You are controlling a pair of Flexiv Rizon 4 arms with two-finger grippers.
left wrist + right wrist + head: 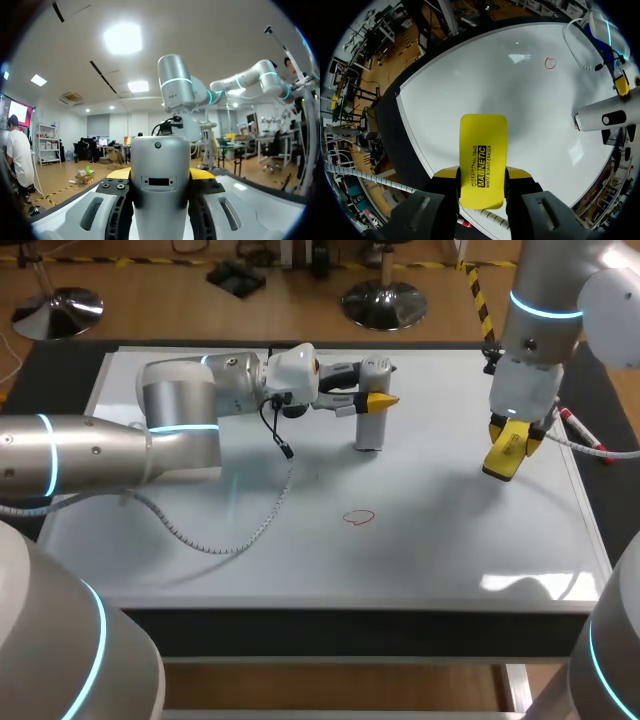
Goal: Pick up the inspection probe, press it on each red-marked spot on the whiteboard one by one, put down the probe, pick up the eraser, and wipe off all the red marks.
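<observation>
Whiteboard of glossy white, wide and flat (450, 550), covers most of the table. Toward its far side the left gripper (372, 400) reaches in level from the left. It clamps the upper part of a grey-white, rounded plastic inspection probe (370, 430), one yellow-tipped finger on each side. The probe stands upright, and its lower end seems to rest on the board, though contact is hard to confirm from above. In the left wrist view the probe (160, 190) fills the gap between the fingers (202, 173), both pressed against its sides.

One of two small red marks, a hand-drawn ring (358, 517), lies nearer the front edge, well apart from the probe's foot.

The right gripper (515, 430) hangs over the board's right part, pointing down, with a flat yellow plastic eraser (502, 460) gripped between its fingers. In the right wrist view the eraser (482, 155) sticks out ahead of the fingertips over bare board, with the red ring (550, 63) far ahead.

A thin white coiled cable (235, 535) trails from the left wrist across the board. A red-and-white marker pen (583, 433) lies by the right edge.
</observation>
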